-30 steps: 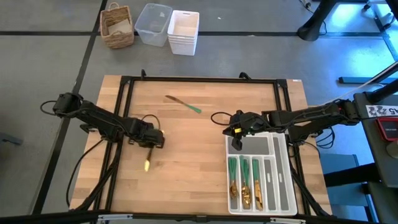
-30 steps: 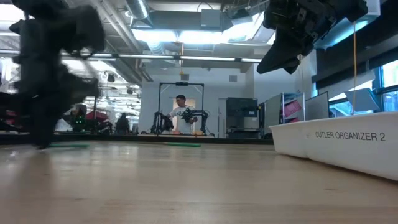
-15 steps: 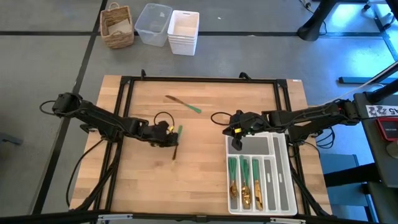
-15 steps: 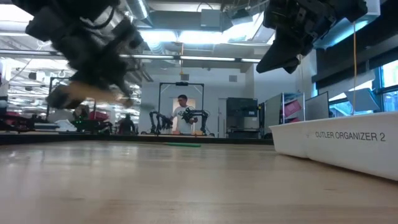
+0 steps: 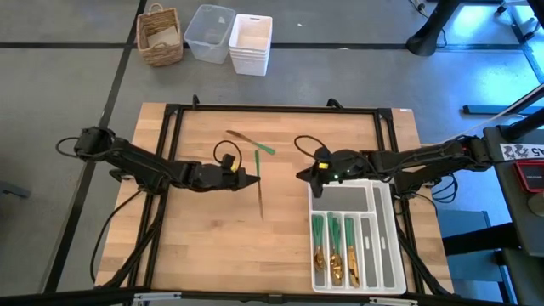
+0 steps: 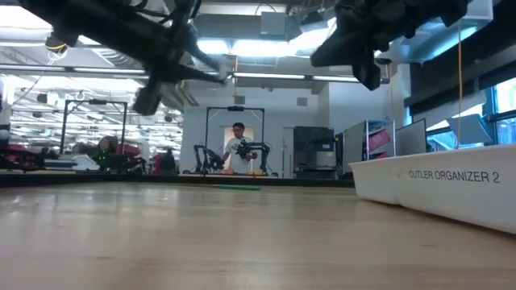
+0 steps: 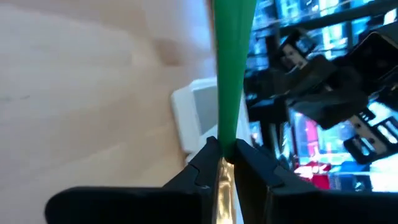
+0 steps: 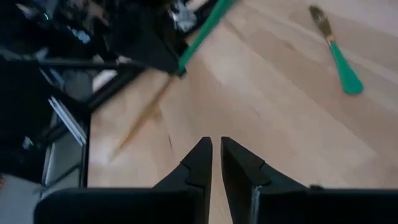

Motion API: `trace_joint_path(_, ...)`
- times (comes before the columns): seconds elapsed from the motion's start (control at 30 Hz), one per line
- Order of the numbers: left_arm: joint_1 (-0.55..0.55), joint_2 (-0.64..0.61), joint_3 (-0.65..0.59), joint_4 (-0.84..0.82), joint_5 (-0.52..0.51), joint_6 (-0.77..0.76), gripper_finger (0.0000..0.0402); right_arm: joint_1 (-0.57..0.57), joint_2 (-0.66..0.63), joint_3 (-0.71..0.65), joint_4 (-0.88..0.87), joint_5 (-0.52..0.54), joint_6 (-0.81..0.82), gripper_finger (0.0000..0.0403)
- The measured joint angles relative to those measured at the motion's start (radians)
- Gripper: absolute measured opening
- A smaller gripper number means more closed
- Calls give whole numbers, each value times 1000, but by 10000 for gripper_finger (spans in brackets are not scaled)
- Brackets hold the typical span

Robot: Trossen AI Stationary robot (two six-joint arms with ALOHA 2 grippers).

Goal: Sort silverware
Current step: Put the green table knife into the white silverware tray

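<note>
A: While I've got the overhead up, left gripper (image 5: 244,179) is mid-table, clamped on one piece of silverware, the held piece (image 5: 258,161). What do you read on the wrist cam?

B: Fingers (image 7: 208,163) pinched tight on the held piece (image 7: 231,68) right where gold metal meets the green handle. Handle sticks out past the tips, gold end sits back between them. It's off the table.

A: Agreed. Can't tell if it's a fork, spoon or knife. Right side?

B: Right gripper (image 5: 303,174) hangs above the table just left of the white cutlery tray (image 5: 384,223), near its far end, pointing at the left gripper. They're near each other, not touching. On my right wrist view its fingers (image 8: 196,163) are almost together with a thin gap, nothing between them.

A: Loose items?

B: One utensil on the table (image 5: 250,141), far side of centre, gold head to the left, green handle to the right. Same one on the right wrist view (image 8: 333,51).

A: And the tray?

B: Three sorted pieces (image 5: 332,248) in the left compartments, green handles far, gold heads near. Right compartments hold none that I can see.

A: Low view shows both arms up off the wood, tray side labelled "CUTLER ORGANIZER 2" (image 6: 450,176).
</note>
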Motion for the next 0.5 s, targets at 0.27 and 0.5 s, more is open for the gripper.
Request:
trace_joint_path(0.27, 0, 142, 109, 129, -30, 116, 28, -2, 42, 2, 156, 6, 7, 58)
trace_joint_path(0.5, 0, 242, 210, 128, -27, 176, 29, -2, 59, 0, 204, 6, 98, 126)
